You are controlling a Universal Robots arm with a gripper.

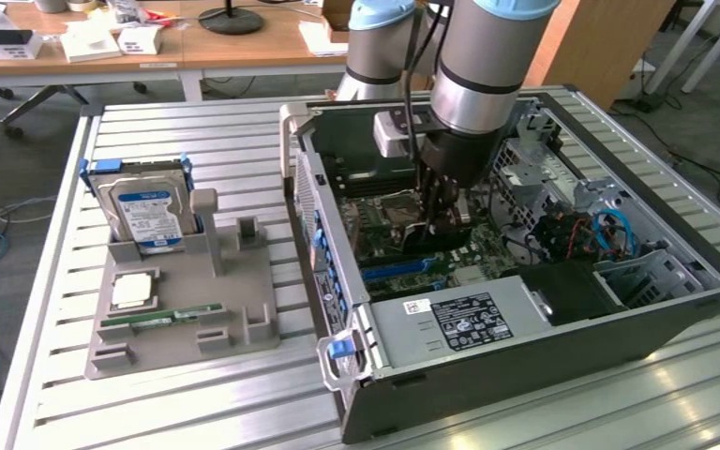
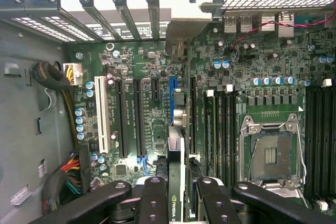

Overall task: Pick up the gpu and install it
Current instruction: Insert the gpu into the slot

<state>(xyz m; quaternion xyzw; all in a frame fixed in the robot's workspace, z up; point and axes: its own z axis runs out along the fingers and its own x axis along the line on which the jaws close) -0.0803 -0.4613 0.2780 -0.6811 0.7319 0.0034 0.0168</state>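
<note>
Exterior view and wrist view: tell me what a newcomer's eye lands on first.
The arm reaches into the open computer case, its gripper clamped on the gpu over the green motherboard. On the exterior view's left, a blue-labelled hard drive stands upright in a grey holder.

You have: worktop [image 1: 185,412] ribbed bare metal, dull sheen. Fixture tray [image 1: 166,342] matt grey plastic. Case [image 1: 547,361] matt dark metal. Tool [image 2: 178,187] fingers [image 2: 154,203] satin black; gpu [image 2: 173,211] edge glossy green board.

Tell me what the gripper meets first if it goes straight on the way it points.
Probably the blue slot on the motherboard: the gripper, shut on the gpu, points at the board, card edge leading. Depth is unclear.
</note>
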